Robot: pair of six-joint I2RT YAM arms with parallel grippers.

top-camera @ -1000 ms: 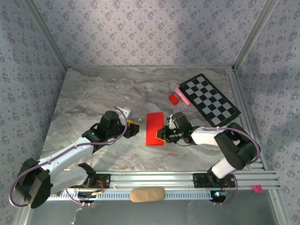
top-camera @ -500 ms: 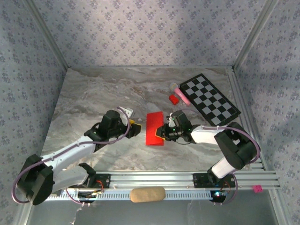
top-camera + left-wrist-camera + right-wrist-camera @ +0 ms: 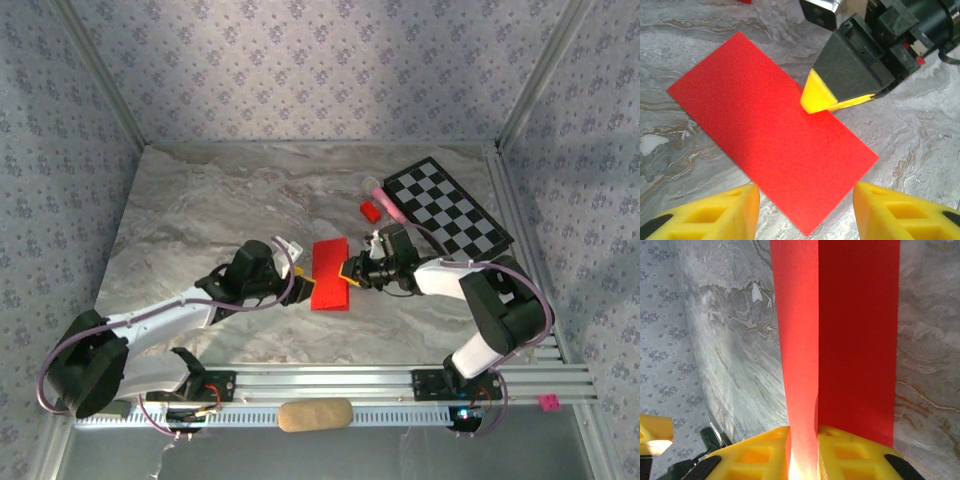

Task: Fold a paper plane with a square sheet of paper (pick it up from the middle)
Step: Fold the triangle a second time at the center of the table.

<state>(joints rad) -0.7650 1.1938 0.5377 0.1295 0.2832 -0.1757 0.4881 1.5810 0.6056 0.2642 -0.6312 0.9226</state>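
We read no text, label, brand or number anywhere; the folded bright red paper sheet (image 3: 330, 274) is plain, and the black-and-white checkered board (image 3: 447, 211) at upper right bears only squares.

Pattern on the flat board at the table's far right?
Black and grey-white checks on the board; top external view shows it best.

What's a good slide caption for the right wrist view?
Right gripper straddles the top layer of the folded red paper on the marble table.

The left arm (image 3: 160, 318) and right arm (image 3: 445, 282) have white links, black joints, purple cables and yellow fingers (image 3: 900, 212).
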